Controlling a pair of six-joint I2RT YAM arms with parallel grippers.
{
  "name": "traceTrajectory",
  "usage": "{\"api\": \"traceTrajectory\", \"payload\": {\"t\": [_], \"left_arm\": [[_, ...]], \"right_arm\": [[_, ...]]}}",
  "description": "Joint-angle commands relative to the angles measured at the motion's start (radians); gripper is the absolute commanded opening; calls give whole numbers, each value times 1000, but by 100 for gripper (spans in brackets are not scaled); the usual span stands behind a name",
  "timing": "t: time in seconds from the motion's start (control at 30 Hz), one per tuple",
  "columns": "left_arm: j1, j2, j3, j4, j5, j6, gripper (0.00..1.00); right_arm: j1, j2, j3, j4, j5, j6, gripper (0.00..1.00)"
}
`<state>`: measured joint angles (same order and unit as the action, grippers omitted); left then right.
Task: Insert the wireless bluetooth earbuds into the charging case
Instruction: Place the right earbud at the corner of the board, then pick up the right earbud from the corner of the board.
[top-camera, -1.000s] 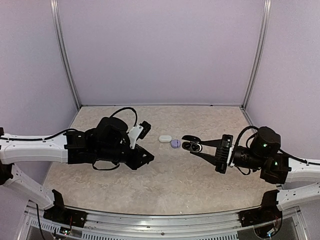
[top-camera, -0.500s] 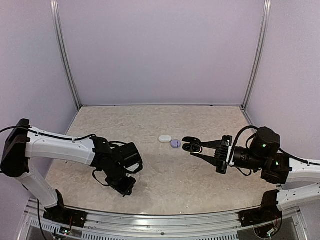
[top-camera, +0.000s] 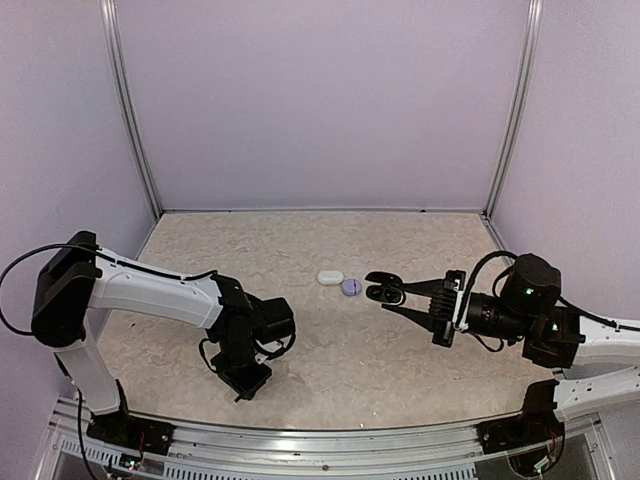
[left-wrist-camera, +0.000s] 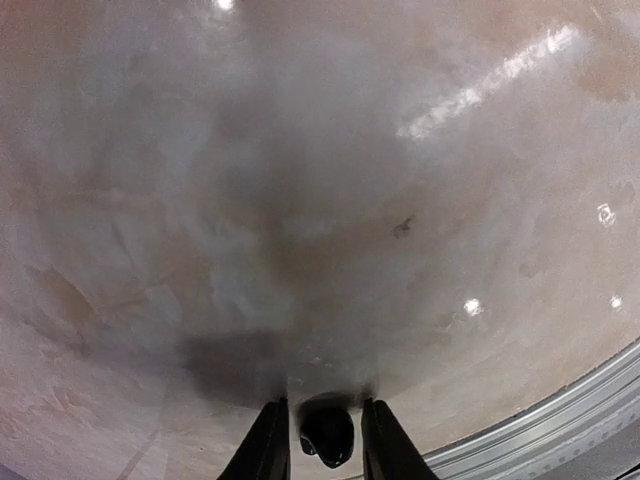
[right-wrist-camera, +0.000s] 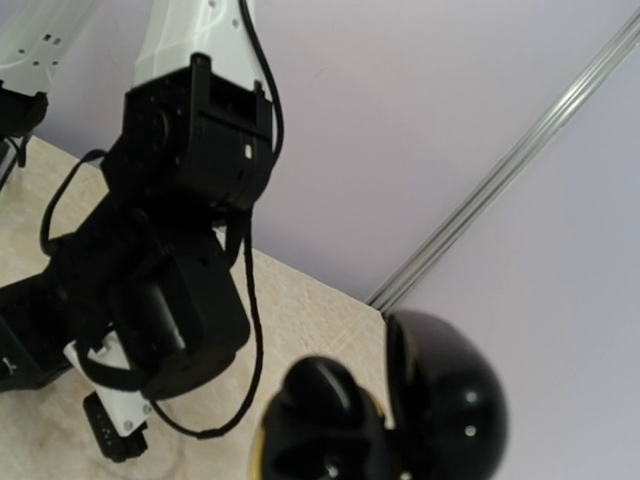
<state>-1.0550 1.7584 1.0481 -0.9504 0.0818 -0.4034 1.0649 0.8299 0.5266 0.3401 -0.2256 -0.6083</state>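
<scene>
A black earbud (left-wrist-camera: 328, 440) lies on the table between the fingers of my left gripper (left-wrist-camera: 322, 410), which points straight down at the near left of the table (top-camera: 400, 350). The jaws stand slightly open, with a thin gap on each side of the earbud. My right gripper (top-camera: 395, 294) is shut on a black charging case (top-camera: 383, 293) and holds it above the table's middle. The case's lid (right-wrist-camera: 445, 395) is swung open beside its base (right-wrist-camera: 325, 420). Another black earbud sits in the open case.
A white case (top-camera: 330, 277) and a lavender case (top-camera: 351, 287), both closed, lie side by side just left of the held black case. The left arm's elbow (top-camera: 65, 290) rises at the left edge. A metal rail (top-camera: 320, 435) runs along the near edge.
The left arm has swung back from the table's middle to the near left and tipped its gripper down at the table. Its jaws have parted a little. The right arm has held still.
</scene>
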Motion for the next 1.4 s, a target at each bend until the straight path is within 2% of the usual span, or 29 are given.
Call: {"api": "traceTrajectory", "payload": {"t": [0.0,0.1,0.27,0.6,0.77,0.97,1.23,1.37], "left_arm": [[5,39,53,-73,-16,51,32],[5,61,80,-100,-26,65,35],[3,87,114,-136,-20,84,29],[-21,131,130,-179,-1,106,30],[-22,140,147,-180,-10,107,25],[-20,152,169,-181,-12,114,25],[-14,124,159,-146,18,107,12],[-15,93,137,-125,12,96,9]], "right_arm": [[9,-24,8,0,16,9,0],[9,-29,5,1,25,7,0],[8,-35,-3,5,35,8,0],[8,-50,-14,11,52,7,0],[9,-50,-17,19,51,7,0],[8,-53,-19,20,57,9,0],[8,-57,-19,19,69,8,0],[8,-54,-19,22,73,9,0]]}}
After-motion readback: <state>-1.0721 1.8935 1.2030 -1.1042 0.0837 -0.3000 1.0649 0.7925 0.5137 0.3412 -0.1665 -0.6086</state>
